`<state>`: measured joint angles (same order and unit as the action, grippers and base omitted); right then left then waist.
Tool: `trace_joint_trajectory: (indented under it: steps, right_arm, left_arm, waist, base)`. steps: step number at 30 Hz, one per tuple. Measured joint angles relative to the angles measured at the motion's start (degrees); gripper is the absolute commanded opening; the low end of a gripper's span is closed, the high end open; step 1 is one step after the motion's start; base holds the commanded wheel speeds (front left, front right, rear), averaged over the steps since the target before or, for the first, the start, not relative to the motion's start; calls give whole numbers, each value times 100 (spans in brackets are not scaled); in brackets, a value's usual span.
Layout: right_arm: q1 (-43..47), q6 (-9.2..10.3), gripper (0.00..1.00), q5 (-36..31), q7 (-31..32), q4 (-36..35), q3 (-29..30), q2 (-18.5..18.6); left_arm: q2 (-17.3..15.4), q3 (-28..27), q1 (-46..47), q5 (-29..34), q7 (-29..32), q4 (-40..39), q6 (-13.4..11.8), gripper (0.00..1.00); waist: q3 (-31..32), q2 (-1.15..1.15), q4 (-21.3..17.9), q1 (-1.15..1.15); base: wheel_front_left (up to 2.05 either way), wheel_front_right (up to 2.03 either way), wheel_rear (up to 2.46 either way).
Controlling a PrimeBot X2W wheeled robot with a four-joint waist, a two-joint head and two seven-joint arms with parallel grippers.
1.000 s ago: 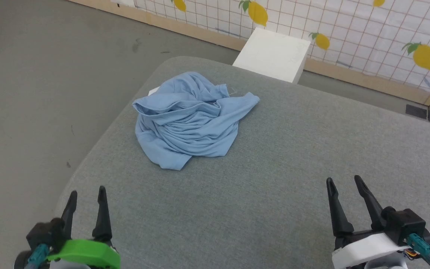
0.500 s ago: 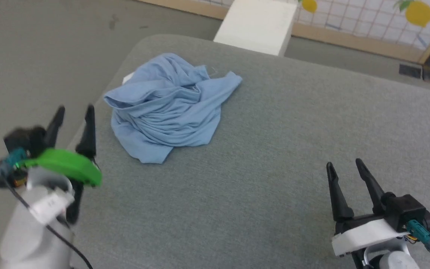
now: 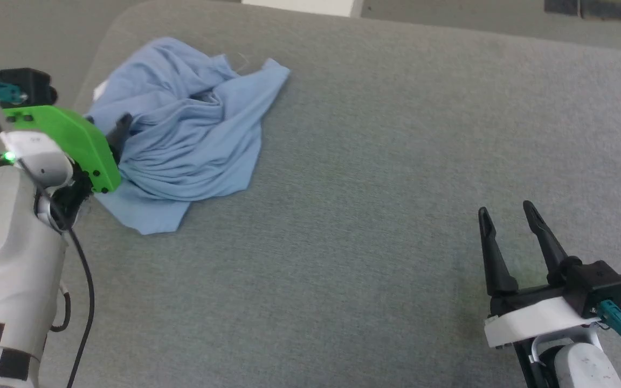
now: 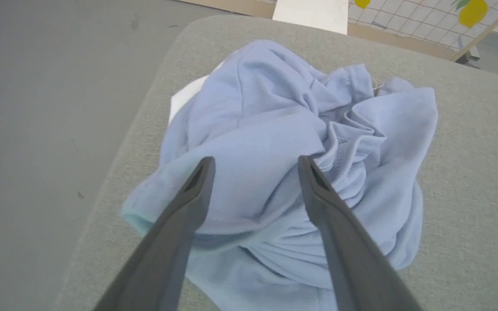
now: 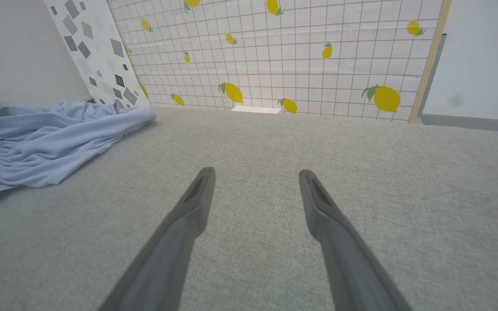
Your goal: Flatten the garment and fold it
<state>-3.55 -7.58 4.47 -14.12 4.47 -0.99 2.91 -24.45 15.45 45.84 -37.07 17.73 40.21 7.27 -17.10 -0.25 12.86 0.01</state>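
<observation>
step in hand: approach for the first grasp; flattening not yet begun. the garment (image 3: 192,140) lies crumpled near the left edge of the bench (image 3: 370,188). left tool (image 4: 253,166) released, poised over the near fold. right tool (image 3: 505,209) released, well apart. next move likely: descend and clench on one edge.

You see a grey fabric tabletop (image 3: 397,161) with a rounded corner, grey floor (image 4: 37,86) beside it, a lemon-patterned grid wall (image 5: 296,52) beyond.

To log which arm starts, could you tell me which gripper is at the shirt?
The left gripper, on the green mount: its open jaws hang over the garment. The right gripper stands open over the grey cushion, apart.
</observation>
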Motion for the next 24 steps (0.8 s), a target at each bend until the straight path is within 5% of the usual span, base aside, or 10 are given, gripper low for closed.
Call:
trace_joint_trajectory:
  steps: [6, 14, 15, 17, 24]
  right_arm:
    - [-3, 0, 100, -1, -1, -60, 21, 0]
    - [-51, 0, 100, 1, -3, -77, 2, 0]
    - [-60, 0, 100, 2, -3, -75, 1, 0]
    - [-75, 0, 100, 3, -4, -67, 0, 0]
    - [-95, 0, 100, 24, -10, 44, 1, 0]
  left_arm:
    - [-68, 636, 269, -344, 1392, 423, 0, 100]
    - [-169, 1217, 554, -495, 2471, 523, -1, 100]
    - [-189, 1300, 568, -495, 2514, 498, -1, 48]
    - [-218, 1404, 572, -495, 2449, 443, -1, 0]
    - [-232, 1713, 522, -458, 1631, 368, -1, 0]
  waist:
    - [-346, 0, -241, 0]
    - [-605, 0, -376, 0]
    - [-618, 0, -375, -1]
    - [-616, 0, -359, -1]
    - [-494, 0, -284, 0]
  base:
    - [0, 0, 0]
    - [0, 0, 0]
    - [0, 0, 0]
    - [0, 0, 0]
    - [0, 0, 0]
